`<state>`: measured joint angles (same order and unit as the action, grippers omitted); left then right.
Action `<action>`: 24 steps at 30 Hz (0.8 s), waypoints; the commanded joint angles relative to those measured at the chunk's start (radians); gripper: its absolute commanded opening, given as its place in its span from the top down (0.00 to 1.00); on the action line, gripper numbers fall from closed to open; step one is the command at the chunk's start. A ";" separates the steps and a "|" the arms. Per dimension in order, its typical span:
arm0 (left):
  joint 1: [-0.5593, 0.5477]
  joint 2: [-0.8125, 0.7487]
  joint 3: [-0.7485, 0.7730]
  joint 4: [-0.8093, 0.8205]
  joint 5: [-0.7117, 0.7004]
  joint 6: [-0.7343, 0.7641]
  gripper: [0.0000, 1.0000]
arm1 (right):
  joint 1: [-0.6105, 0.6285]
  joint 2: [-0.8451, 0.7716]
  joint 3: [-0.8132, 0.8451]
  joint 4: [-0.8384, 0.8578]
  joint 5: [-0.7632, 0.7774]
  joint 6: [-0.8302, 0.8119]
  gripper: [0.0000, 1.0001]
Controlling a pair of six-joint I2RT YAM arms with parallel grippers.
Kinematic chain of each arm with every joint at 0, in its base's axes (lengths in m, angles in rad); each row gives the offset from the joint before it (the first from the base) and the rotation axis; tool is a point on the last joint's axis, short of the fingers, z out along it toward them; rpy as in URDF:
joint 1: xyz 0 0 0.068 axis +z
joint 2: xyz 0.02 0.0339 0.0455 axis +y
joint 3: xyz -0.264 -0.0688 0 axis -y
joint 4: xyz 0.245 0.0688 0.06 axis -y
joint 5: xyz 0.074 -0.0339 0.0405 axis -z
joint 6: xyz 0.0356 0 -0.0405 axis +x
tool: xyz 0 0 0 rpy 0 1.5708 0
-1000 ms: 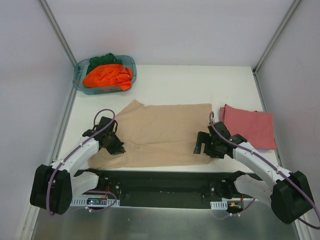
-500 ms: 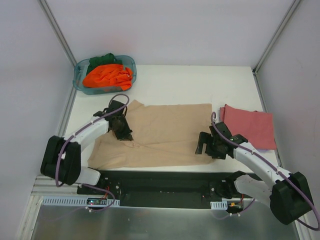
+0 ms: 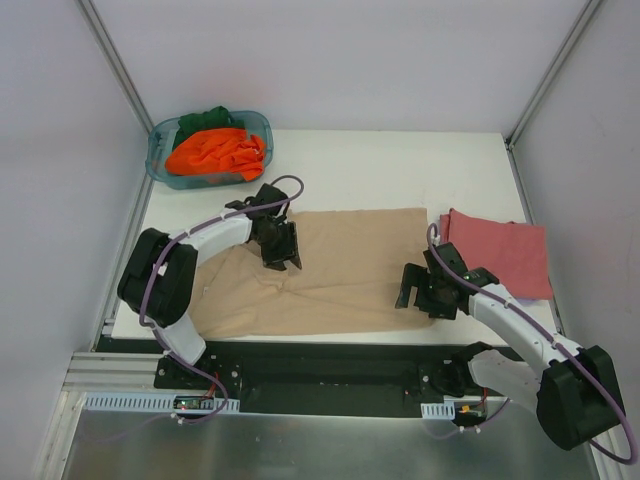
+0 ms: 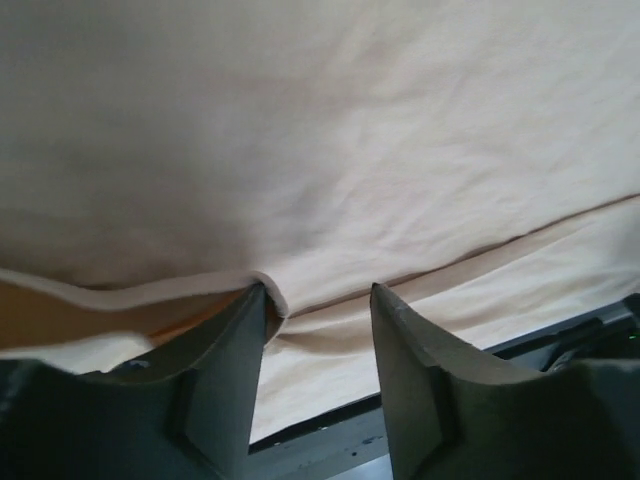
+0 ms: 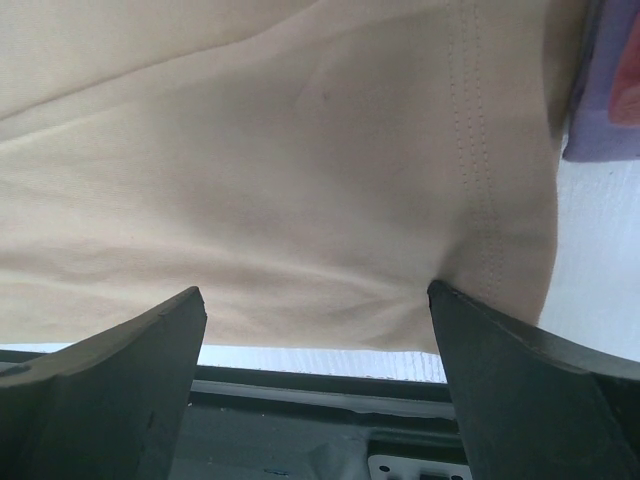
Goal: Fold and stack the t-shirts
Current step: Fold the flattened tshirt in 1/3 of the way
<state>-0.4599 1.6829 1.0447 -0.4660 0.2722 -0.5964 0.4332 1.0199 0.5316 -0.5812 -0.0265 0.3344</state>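
A tan-beige t-shirt (image 3: 350, 265) lies spread across the middle of the table, its left part folded over and rumpled. My left gripper (image 3: 282, 258) hovers over that fold. In the left wrist view the left gripper (image 4: 318, 290) is open, and a rolled fold edge (image 4: 262, 293) touches its left fingertip. My right gripper (image 3: 410, 292) is wide open at the shirt's near right corner. In the right wrist view the right gripper (image 5: 315, 292) has its right fingertip (image 5: 450, 300) against the cloth beside the stitched hem (image 5: 478, 150). A folded dusty red t-shirt (image 3: 500, 255) lies at the right.
A teal tub (image 3: 158, 160) at the back left holds a bright orange shirt (image 3: 215, 150) and a dark green one (image 3: 205, 118). A black rail (image 3: 320, 365) runs along the near table edge. White walls close both sides. A lavender edge (image 5: 595, 115) shows under the red shirt.
My left arm has swung from the shirt's near left edge up and to the right, drawing the cloth over, and its jaws have opened. The right arm has barely moved.
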 commanded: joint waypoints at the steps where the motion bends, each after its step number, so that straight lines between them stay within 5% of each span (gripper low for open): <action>1: -0.005 -0.005 0.087 -0.002 0.012 0.033 0.47 | -0.010 -0.012 0.018 -0.028 0.020 -0.012 0.04; 4: -0.005 -0.032 0.138 -0.002 -0.046 0.047 0.31 | -0.010 -0.021 0.018 -0.029 0.020 -0.018 0.04; 7: -0.003 -0.054 0.201 -0.010 -0.196 0.075 0.01 | -0.011 -0.024 0.021 -0.029 0.059 -0.029 0.04; 10: 0.016 -0.010 0.300 -0.043 -0.349 0.124 0.01 | -0.011 -0.026 0.021 -0.031 0.068 -0.038 0.04; 15: 0.084 0.153 0.441 -0.075 -0.409 0.175 0.01 | -0.011 -0.029 0.024 -0.031 0.083 -0.057 0.04; 19: 0.127 0.270 0.555 -0.091 -0.334 0.219 0.15 | -0.014 -0.026 0.031 -0.029 0.088 -0.067 0.04; 24: 0.145 0.374 0.624 -0.095 -0.413 0.244 0.26 | -0.014 -0.012 0.036 -0.028 0.097 -0.074 0.04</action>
<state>-0.3202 2.0151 1.5974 -0.5171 -0.0856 -0.4038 0.4263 1.0107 0.5331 -0.5884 0.0326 0.2821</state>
